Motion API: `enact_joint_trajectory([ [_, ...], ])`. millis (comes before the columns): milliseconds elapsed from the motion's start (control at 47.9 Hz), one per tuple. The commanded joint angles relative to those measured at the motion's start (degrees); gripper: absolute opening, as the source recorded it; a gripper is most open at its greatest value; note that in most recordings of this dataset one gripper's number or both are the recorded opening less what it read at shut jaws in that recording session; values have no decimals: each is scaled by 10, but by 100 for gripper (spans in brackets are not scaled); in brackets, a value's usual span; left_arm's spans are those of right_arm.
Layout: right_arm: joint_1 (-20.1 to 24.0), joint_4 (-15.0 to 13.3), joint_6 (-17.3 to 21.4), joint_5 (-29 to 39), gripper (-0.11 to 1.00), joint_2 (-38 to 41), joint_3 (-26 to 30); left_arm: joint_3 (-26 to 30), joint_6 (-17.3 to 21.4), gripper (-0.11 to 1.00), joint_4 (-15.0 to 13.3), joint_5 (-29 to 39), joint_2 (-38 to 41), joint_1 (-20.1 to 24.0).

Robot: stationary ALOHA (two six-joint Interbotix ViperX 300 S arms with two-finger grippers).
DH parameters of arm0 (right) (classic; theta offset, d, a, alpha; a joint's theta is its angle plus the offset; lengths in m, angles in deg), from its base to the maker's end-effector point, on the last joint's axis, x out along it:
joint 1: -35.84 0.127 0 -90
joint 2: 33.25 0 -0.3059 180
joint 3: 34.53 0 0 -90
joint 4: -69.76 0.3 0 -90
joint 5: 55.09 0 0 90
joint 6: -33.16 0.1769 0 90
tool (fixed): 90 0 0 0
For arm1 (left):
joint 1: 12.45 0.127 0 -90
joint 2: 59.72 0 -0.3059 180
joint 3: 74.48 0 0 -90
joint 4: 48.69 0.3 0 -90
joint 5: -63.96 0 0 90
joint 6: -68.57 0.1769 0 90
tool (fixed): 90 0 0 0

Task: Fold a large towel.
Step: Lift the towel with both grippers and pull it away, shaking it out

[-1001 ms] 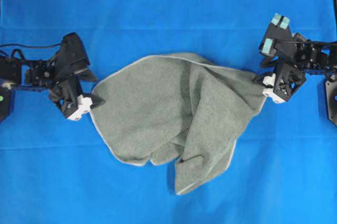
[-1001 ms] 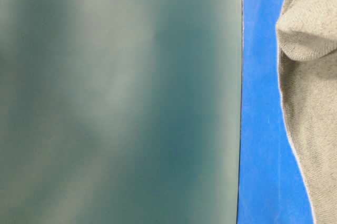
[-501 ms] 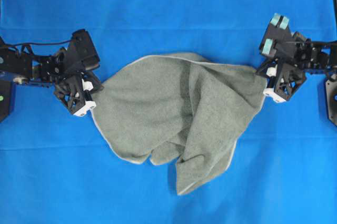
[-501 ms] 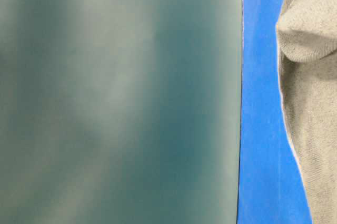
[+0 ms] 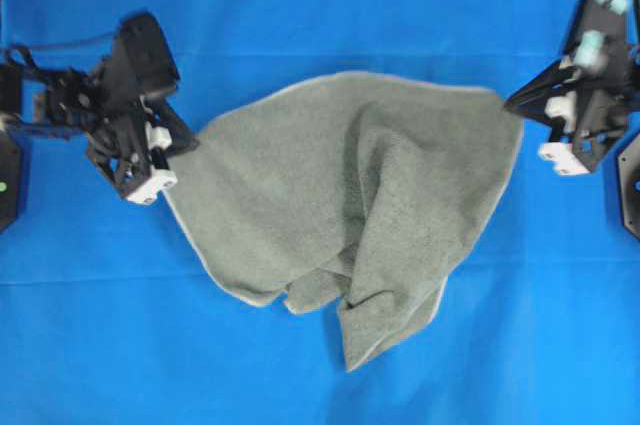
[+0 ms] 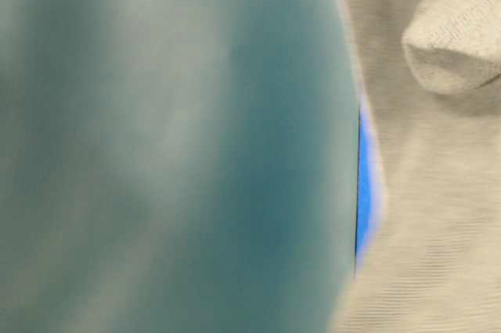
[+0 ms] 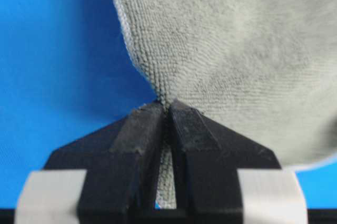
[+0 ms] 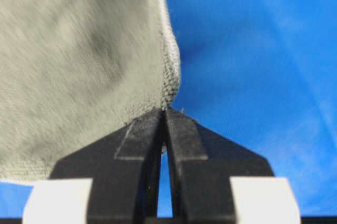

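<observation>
Overhead: one towel (image 5: 350,205) and two claws over the blue sheet (image 5: 300,5). The towel stretches left to right, crumpled, one flap pointing toward the lower edge. The left claw (image 5: 185,145) pinches its left edge; the right claw (image 5: 512,103) pinches its upper right corner.

Table level: blurred towel fills the right.

Left wrist: fingers (image 7: 142,129) clamp the hem.

Right wrist: fingers (image 8: 181,134) likewise.

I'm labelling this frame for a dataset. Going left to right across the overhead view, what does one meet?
Left pincer, shut on the towel's left edge → towel, bunched on the blue sheet → right pincer, shut on the towel's upper right corner.
</observation>
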Motion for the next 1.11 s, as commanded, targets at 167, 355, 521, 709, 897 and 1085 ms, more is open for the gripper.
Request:
enact_joint_trajectory([
  [167,4,-1,0,40,1,-135,53,68,1,2,2,61,-77,1],
  [355,0,-8,0,39,1,-150,62,86,4,2,4,57,-76,2],
  [521,-33,-63,2,40,1,-131,100,130,44,2,9,63,-68,30],
  [709,-123,-135,4,48,1,-105,181,206,153,2,9,99,-62,112],
  [897,-204,-179,-4,49,1,-74,243,284,231,2,9,138,-41,196],
  [1085,-243,-231,-11,62,1,-57,311,381,306,2,9,190,-8,267],
])
